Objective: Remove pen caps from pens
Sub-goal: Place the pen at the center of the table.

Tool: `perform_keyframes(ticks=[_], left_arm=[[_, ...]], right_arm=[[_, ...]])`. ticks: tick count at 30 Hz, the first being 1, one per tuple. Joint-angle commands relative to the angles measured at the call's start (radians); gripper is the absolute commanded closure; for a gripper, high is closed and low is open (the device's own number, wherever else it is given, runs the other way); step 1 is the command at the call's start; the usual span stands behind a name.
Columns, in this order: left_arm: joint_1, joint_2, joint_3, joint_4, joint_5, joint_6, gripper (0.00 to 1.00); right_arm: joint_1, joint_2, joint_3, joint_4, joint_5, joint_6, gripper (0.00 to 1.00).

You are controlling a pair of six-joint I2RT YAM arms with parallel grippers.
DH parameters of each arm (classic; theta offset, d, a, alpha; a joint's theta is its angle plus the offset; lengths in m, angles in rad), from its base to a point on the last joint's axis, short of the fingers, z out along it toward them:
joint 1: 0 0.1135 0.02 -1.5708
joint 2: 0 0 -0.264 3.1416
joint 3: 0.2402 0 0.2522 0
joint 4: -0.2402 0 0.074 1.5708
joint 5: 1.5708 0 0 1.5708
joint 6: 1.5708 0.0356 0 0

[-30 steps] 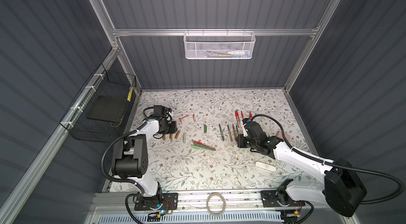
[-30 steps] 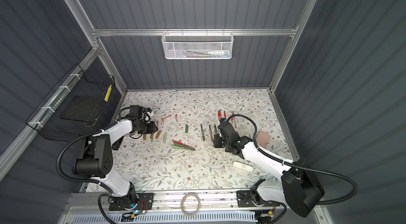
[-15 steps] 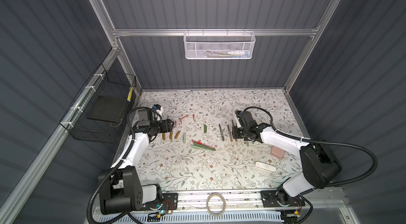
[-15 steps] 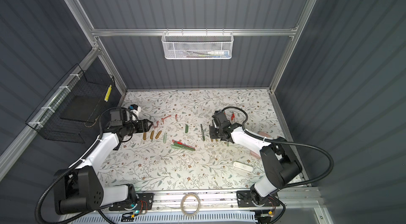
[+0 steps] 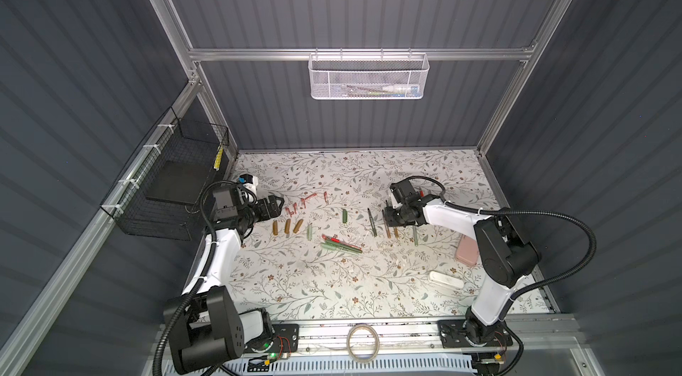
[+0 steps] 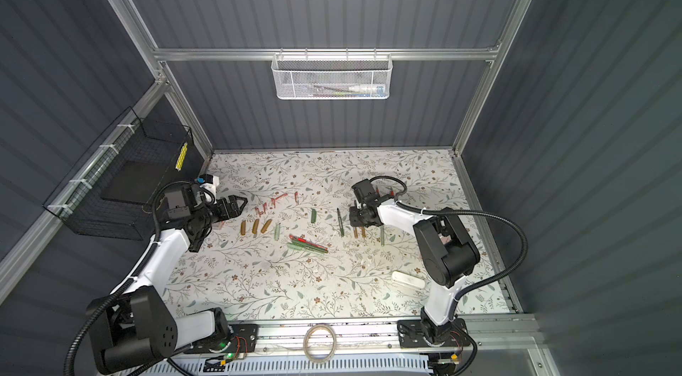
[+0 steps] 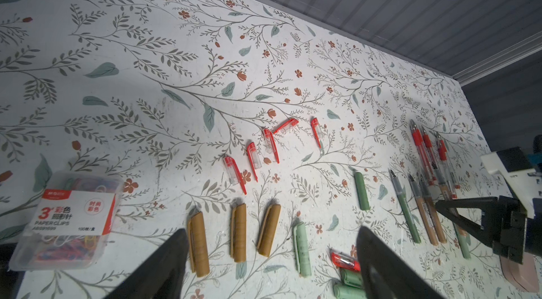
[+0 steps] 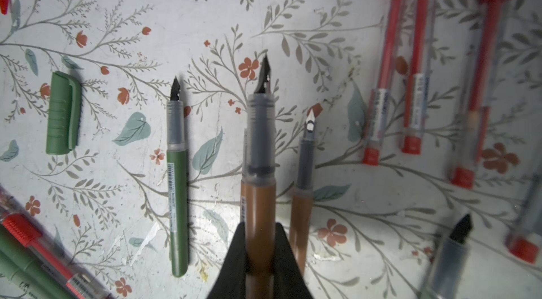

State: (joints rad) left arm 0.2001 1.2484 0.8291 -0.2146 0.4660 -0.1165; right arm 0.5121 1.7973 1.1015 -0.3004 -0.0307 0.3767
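Right wrist cam: R gripper [image 8: 260, 231] grips brown pen [image 8: 259, 195]; L gripper [image 7: 272, 230] spread wide.

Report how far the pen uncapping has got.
Done: five clear red caps, three brown caps and two green caps lie loose. In hand: the right gripper clamps an uncapped brown pen; the left gripper hangs open, empty. Left: the pile of red and green pens mid-table looks still capped.
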Motion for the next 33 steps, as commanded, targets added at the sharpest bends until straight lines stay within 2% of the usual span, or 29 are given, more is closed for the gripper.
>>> perform_keyframes(ticks=[1, 12, 17, 24, 29, 33], left_arm=[[0.014, 0.003, -0.011, 0.027, 0.016, -0.029, 0.1], [0.019, 0.001, -0.009, 0.02, 0.017, -0.033, 0.07], [0.023, -0.004, -0.019, 0.031, 0.019, -0.032, 0.0], [0.03, -0.01, -0.024, 0.039, 0.026, -0.035, 0.0], [0.034, -0.011, -0.017, 0.031, 0.03, -0.036, 0.0], [0.037, -0.017, -0.021, 0.039, 0.03, -0.034, 0.0]], right_arm=[[-0.002, 0.017, 0.018, -0.02, 0.004, -0.013, 0.9], [-0.003, 0.01, 0.024, -0.06, 0.023, -0.012, 0.81], [-0.001, -0.037, 0.005, -0.048, 0.032, -0.01, 0.78], [0.009, -0.115, 0.001, -0.069, 0.02, -0.015, 0.75], [0.074, -0.151, 0.036, -0.066, -0.034, -0.06, 0.71], [0.141, -0.076, 0.141, -0.131, -0.066, -0.101, 0.67]])
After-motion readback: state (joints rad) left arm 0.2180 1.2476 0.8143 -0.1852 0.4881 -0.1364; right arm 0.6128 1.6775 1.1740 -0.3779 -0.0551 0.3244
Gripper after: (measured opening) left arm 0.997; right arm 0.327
